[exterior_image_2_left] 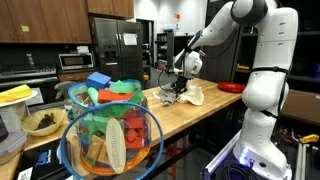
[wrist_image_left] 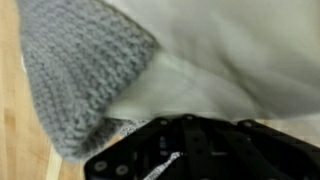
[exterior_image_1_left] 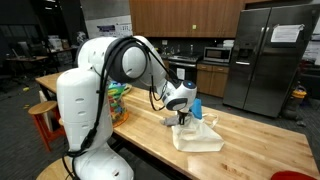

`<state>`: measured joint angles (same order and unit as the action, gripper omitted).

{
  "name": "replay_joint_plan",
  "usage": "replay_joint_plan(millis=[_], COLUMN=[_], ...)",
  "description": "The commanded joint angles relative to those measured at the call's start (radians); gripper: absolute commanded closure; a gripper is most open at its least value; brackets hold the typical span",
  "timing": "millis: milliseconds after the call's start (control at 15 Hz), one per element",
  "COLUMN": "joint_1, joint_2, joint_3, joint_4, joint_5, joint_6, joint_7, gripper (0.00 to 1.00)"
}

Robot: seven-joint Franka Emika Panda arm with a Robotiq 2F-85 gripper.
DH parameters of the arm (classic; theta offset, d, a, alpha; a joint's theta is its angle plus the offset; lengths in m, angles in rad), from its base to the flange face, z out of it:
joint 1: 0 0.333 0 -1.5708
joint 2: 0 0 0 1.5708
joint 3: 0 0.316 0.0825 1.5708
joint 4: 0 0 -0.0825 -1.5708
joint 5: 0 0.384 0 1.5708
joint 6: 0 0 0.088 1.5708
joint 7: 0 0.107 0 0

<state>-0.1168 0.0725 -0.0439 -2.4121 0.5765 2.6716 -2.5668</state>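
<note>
Got a toy basket (exterior_image_1_left: 119, 98) parked off at the left end of the counter (exterior_image_1_left: 260, 140), probably just to keep the middle free for working. Then reaching out from the base, elbow high, wrist tipped straight down, hand (exterior_image_1_left: 183, 119) pinched fully closed onto the crumpled white cloth (exterior_image_1_left: 198, 136) mid-counter. Grey knit piece (wrist_image_left: 80, 70) bunched just beside it; can't tell about an actual grip on fabric.

White rounded arm (exterior_image_1_left: 80, 95), looped black cable (exterior_image_1_left: 137, 41), black gripper (exterior_image_1_left: 183, 119)
</note>
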Motion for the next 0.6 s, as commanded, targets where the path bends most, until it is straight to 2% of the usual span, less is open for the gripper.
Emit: replay_joint_plan(millis=[0,133,333,533], joint_1=[-0.043,-0.079,-0.122,-0.137], joint_2=[0.006,0.026,0.067,0.074], joint_3=[-0.033,-0.069,-0.12,-0.128], joint_4=[-0.027,-0.035,-0.033,-0.017], joint_5=[0.099,0.161,0.181,0.213], joint_6=[0.015,0.009,0.02,0.012], joint_7=[-0.001,-0.01,0.015,-0.01], gripper=[0.99,0.99,0.99,0.99])
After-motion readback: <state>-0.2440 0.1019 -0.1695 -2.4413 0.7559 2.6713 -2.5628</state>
